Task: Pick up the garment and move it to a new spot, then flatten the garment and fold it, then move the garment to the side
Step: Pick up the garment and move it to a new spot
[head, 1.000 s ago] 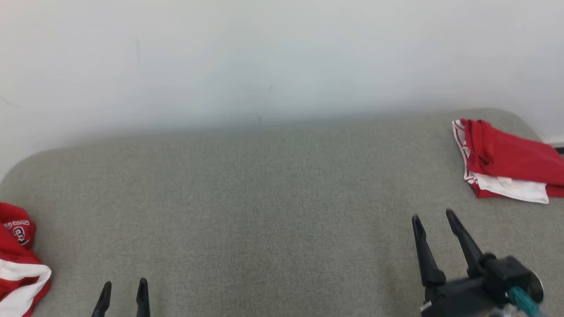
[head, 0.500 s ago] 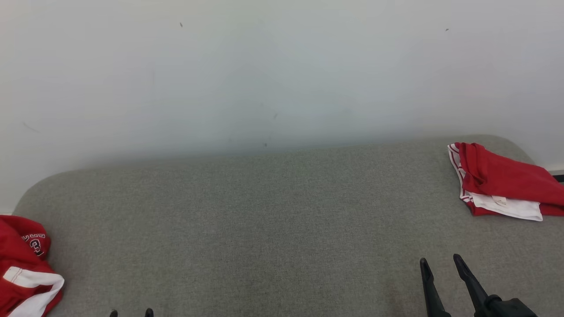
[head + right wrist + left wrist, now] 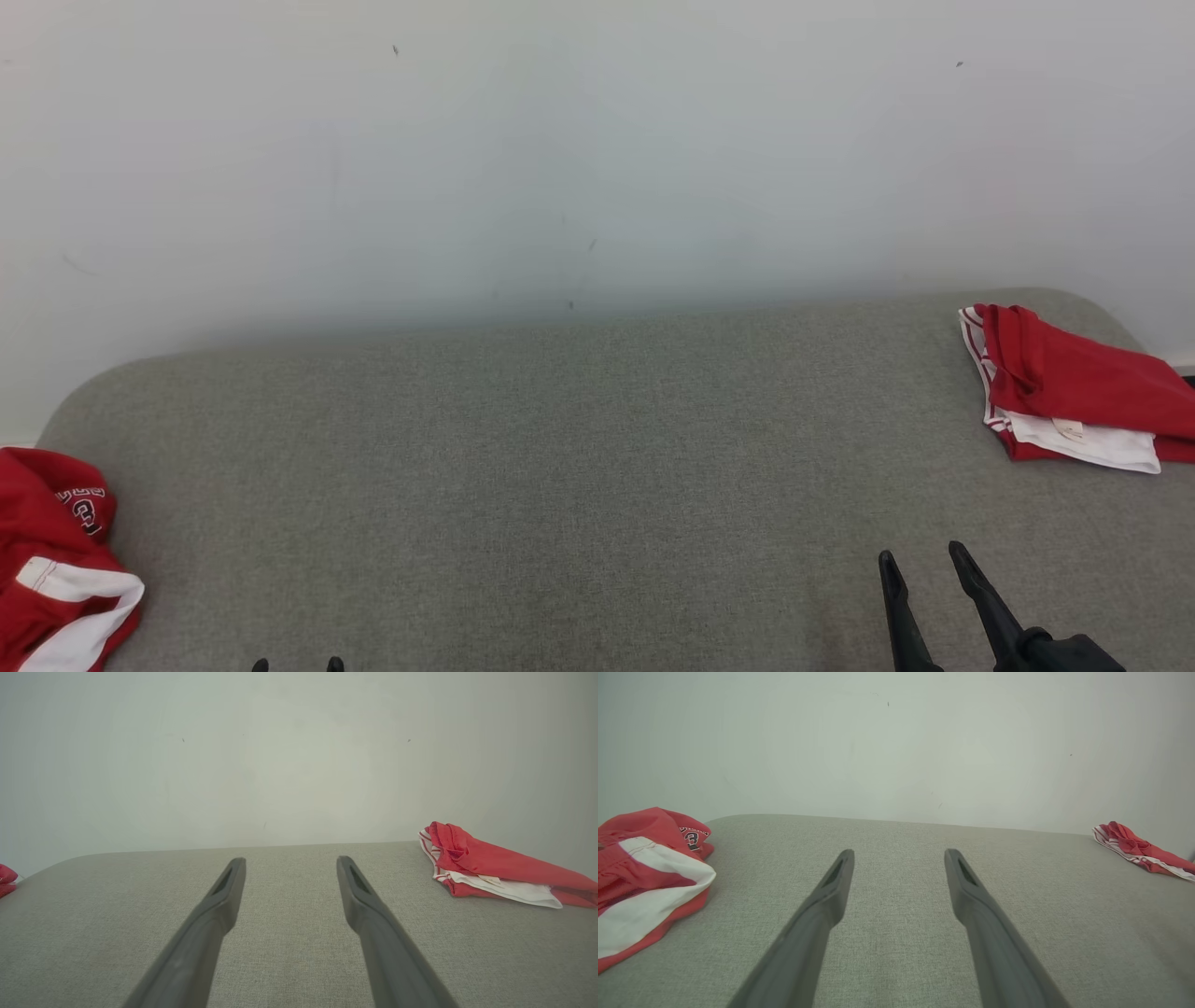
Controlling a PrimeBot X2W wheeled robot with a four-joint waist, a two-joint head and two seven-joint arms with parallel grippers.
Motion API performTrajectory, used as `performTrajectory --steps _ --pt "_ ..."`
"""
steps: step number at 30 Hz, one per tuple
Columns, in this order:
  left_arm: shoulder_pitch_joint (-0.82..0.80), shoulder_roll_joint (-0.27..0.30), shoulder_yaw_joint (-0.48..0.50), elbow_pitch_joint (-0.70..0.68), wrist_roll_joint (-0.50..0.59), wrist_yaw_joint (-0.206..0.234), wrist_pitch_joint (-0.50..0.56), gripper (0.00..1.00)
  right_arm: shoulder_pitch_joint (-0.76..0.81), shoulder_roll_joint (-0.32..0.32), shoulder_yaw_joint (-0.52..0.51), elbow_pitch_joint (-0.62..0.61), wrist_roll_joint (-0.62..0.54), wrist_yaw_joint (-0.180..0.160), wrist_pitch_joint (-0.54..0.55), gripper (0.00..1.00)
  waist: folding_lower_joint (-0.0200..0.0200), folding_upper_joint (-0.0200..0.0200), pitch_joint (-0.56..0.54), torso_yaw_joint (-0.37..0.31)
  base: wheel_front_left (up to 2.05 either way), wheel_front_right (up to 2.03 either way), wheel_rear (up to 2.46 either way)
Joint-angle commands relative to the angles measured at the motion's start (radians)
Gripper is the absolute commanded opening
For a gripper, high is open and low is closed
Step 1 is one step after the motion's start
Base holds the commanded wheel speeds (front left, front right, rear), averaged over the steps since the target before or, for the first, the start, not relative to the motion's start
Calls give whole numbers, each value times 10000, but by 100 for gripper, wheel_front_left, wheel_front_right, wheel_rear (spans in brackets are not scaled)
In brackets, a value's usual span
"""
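- Garment [image 3: 56, 551]: crumpled red-and-white heap at the cushion's [image 3: 560, 448] left end.
- Looks light, limp, likely slippery; best pinched at the white band [image 3: 89, 586].
- Left gripper [image 3: 899, 853] and right gripper [image 3: 920, 553] gape, empty.

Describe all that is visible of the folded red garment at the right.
The folded red garment is thin, soft-looking cloth, with a white layer and small tag at its near edge and striped trim on its left edge. It lies rumpled at the far right corner of the grey surface, touching nothing else.
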Motion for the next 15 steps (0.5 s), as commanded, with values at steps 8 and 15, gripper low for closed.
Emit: performTrajectory --steps 8,15 --pt "-89 3 -90 37 89 29 -35 100 123 58 41 -13 -7 -11 -41 100 -1 0 19 144 0 0 0" --pt "-272 4 -152 53 166 86 -35 100 59 23 134 -51 76 -11 -41 100 -1 0 76 534 0 0 0"
